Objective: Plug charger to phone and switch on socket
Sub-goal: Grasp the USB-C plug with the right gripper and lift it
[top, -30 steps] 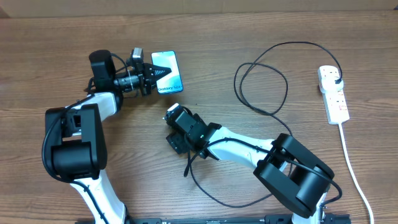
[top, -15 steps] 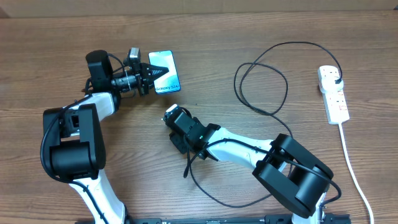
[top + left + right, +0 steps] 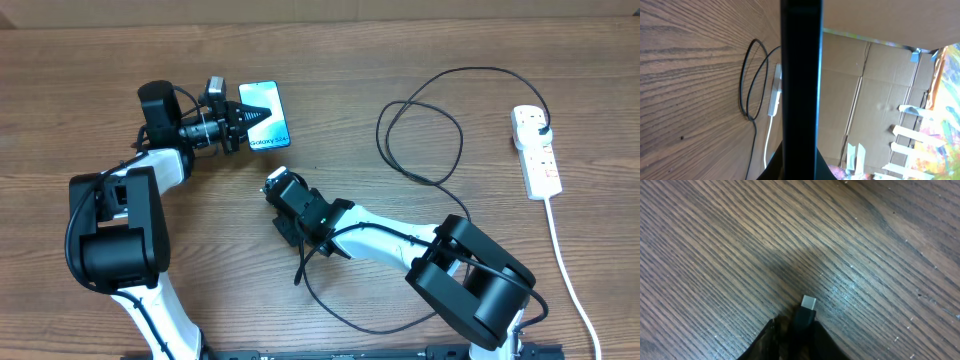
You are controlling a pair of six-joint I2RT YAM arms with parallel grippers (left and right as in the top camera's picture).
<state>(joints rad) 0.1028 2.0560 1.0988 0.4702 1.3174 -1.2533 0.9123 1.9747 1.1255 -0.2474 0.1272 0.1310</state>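
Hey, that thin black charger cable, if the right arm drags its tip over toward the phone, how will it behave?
Probably floppy: the charger lies in loose loops, so it should trail rather than push. Likely light, being thin, but its far end looks plugged into the socket, so slack could run out.

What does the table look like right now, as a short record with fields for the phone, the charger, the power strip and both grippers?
phone: screen lit, left of centre, held at one edge
left gripper: shut on the phone
charger: connector end between the right gripper's fingers, cable looping toward the power strip
right gripper: closing on the charger, mid-table
power strip: right edge, cable runs to its far end; switch state too small to tell
connection: connector and phone apart, not plugged in
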